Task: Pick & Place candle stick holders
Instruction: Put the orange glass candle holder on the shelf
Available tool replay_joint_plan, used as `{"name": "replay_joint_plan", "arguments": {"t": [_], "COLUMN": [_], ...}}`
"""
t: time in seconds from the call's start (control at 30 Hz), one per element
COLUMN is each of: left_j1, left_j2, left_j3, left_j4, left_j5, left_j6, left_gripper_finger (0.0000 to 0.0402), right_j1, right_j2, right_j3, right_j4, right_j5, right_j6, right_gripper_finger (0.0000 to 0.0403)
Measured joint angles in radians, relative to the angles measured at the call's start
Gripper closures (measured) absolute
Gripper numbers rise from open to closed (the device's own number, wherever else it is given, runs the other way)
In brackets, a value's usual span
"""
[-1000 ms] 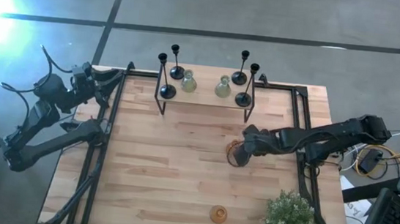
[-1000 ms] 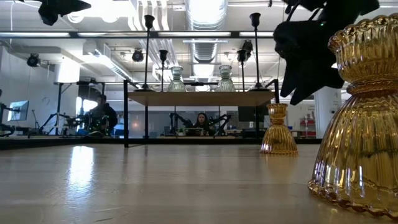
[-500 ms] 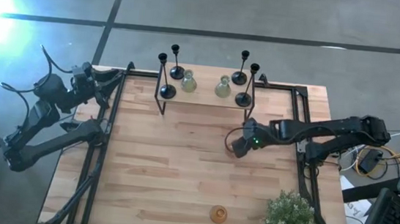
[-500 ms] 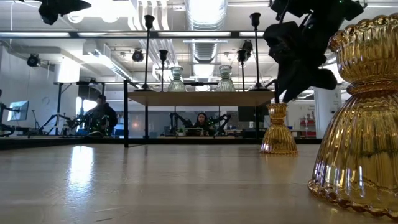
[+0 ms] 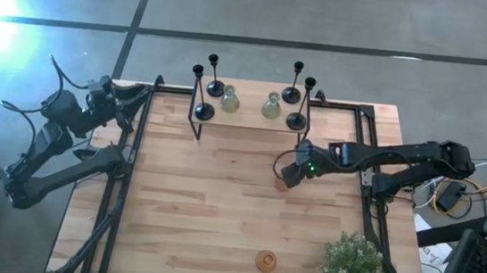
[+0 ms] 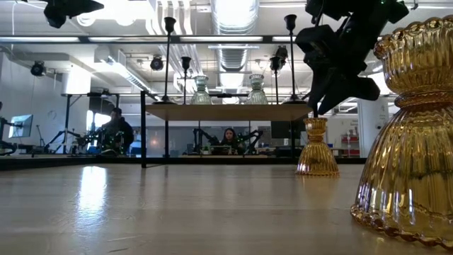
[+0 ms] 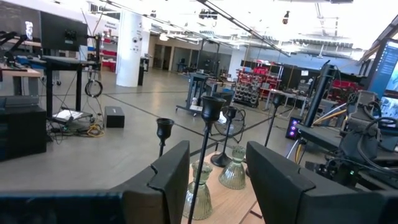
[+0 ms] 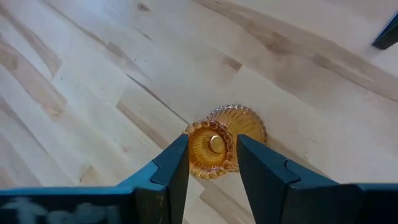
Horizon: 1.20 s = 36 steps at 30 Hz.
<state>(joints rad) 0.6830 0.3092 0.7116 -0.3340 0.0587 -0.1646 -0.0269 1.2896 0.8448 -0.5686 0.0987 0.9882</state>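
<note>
An amber glass holder (image 8: 214, 146) stands upright on its base on the table right of centre; it also shows in the low view (image 6: 316, 149). My right gripper (image 8: 211, 142) is open and points down just above it, one finger on either side of its cup and clear of it; in the low view its tips (image 6: 316, 106) hang over the cup. A second amber holder (image 5: 265, 261) stands near the front edge. Several black holders (image 5: 202, 110) and two pale-green ones (image 5: 229, 101) stand on a raised shelf (image 5: 249, 124) at the far edge. My left gripper (image 7: 217, 168) is open and empty over the table's far left corner.
A green potted plant (image 5: 355, 266) stands at the near right corner. The shelf's black legs (image 5: 194, 132) stand on the table's far part. Black frame rails (image 5: 122, 188) run along the left and right sides. People sit in the room behind.
My right gripper has gone a little toward the table's left and far edges, coming over the amber holder, and has tipped more steeply downward. The holder has stayed where it was.
</note>
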Motion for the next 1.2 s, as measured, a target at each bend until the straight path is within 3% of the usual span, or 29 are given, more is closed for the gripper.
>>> {"name": "replay_joint_plan", "arguments": {"t": [0.87,1.2], "left_j1": [0.0,0.0], "left_j2": [0.0,0.0], "left_j3": [0.0,0.0], "left_j4": [0.0,0.0], "left_j5": [0.0,0.0], "left_j6": [0.0,0.0], "left_gripper_finger": [0.0238,0.0238], "right_j1": [-0.005,-0.011], "right_j2": [0.066,0.112], "right_j3": [0.048,0.03], "right_j4": [-0.012,-0.025], "right_j5": [-0.018,-0.029], "right_j6": [-0.028,-0.049], "right_gripper_finger": [0.0278,0.0299]}}
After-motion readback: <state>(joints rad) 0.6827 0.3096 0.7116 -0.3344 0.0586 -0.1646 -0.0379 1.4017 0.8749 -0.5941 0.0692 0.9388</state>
